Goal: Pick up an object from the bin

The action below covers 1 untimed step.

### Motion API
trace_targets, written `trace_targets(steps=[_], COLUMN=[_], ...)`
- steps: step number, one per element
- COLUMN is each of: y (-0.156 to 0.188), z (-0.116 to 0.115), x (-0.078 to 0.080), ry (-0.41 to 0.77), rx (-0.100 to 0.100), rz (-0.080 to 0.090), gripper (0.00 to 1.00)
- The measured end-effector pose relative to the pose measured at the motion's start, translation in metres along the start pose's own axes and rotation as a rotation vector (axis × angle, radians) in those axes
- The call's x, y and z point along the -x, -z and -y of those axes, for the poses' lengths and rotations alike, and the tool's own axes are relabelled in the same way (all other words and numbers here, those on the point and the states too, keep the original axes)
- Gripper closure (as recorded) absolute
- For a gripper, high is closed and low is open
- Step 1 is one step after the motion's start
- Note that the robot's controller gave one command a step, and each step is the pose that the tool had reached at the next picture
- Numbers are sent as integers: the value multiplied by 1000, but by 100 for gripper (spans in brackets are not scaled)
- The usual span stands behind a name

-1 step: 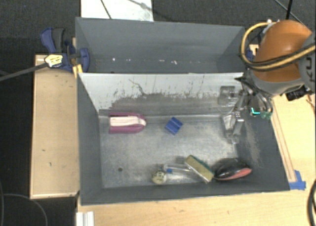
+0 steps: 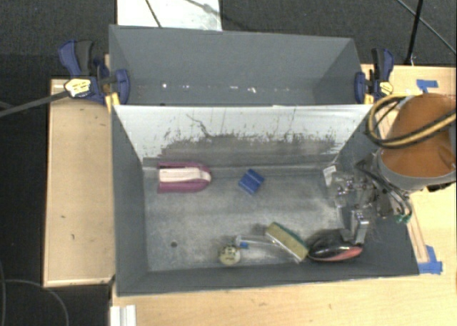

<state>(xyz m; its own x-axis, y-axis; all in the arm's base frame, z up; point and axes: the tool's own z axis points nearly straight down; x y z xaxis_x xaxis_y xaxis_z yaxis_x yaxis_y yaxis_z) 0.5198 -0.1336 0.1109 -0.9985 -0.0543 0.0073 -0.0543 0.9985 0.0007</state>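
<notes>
My gripper point(image 2: 359, 230) hangs low at the bin's right side, near the front corner. Directly below and touching or almost touching its tip lies a flat black thing with a red edge point(image 2: 334, 250) on the bin floor. Just left of that rests an olive and tan oblong block point(image 2: 287, 240), tilted, with a clear stick-like piece point(image 2: 253, 242) running left from it to a small pale round thing point(image 2: 230, 254). Nothing shows between the gripper's tips.
A purple and white oblong thing point(image 2: 184, 177) lies at the back left of the floor. A small blue block point(image 2: 250, 182) sits near the back middle. The bin's right wall slopes close beside the gripper.
</notes>
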Motion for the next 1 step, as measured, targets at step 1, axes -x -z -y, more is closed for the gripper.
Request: trace_targets(steps=[1], y=[-38], z=[-14], x=[-38], ry=[-6], rx=[-3], rz=[18], gripper=[0])
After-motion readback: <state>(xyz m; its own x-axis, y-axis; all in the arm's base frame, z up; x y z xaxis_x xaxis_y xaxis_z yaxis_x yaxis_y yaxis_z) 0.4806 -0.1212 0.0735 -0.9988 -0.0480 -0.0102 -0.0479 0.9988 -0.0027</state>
